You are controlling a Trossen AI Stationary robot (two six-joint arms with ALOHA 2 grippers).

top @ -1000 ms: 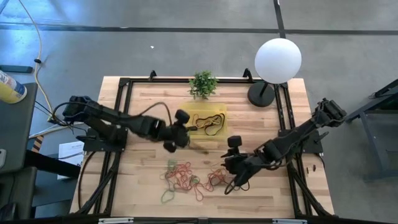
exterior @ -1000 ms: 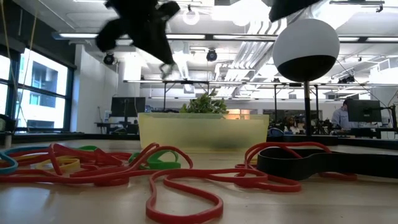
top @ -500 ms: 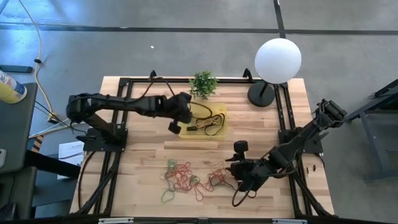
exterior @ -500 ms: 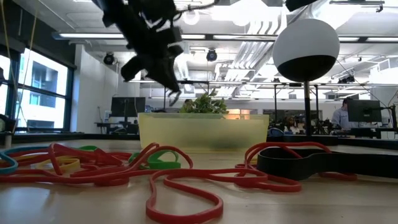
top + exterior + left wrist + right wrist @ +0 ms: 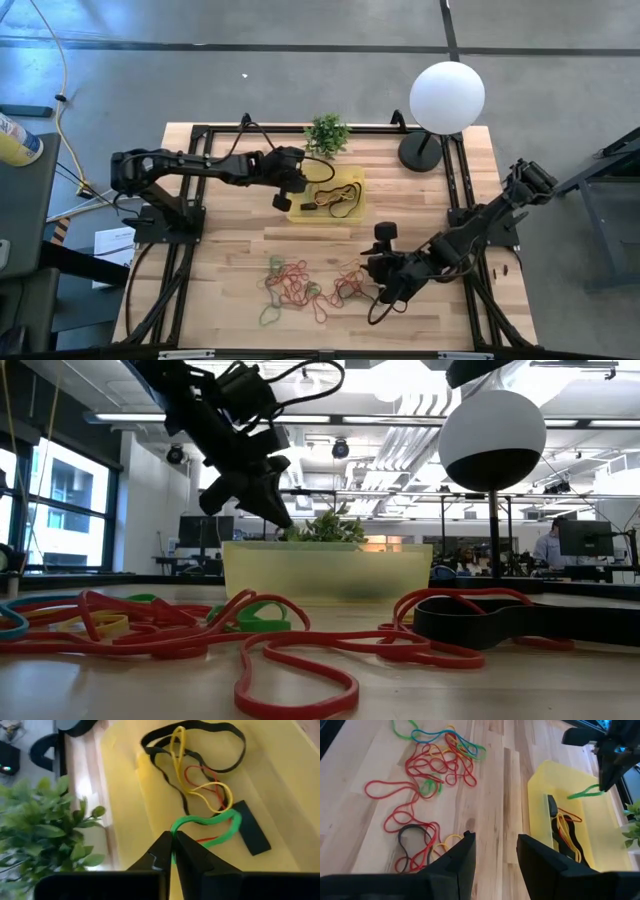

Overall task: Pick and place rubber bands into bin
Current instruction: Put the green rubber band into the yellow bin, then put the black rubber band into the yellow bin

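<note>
Over the yellow bin (image 5: 352, 176), at twelve o'clock from the loose rubber bands (image 5: 300, 283), the left gripper (image 5: 173, 841) pinches a green band (image 5: 210, 822). Inside lie black, yellow and red bands (image 5: 200, 775). The right gripper (image 5: 495, 851) is spread apart, holding nothing.

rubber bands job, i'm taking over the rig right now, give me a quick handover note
Left pincer: shut on a green rubber band, held over the bin's far-left part, the band dangling into the bin.
Right pincer: open, empty, well above the table beside the loose pile.
Done: several bands already lie in the bin, black, yellow and red.
Left: release the green band, then clear the pile of red, orange, green and black bands in the table's front middle; a black and red cluster lies closest to the right pincer.
</note>
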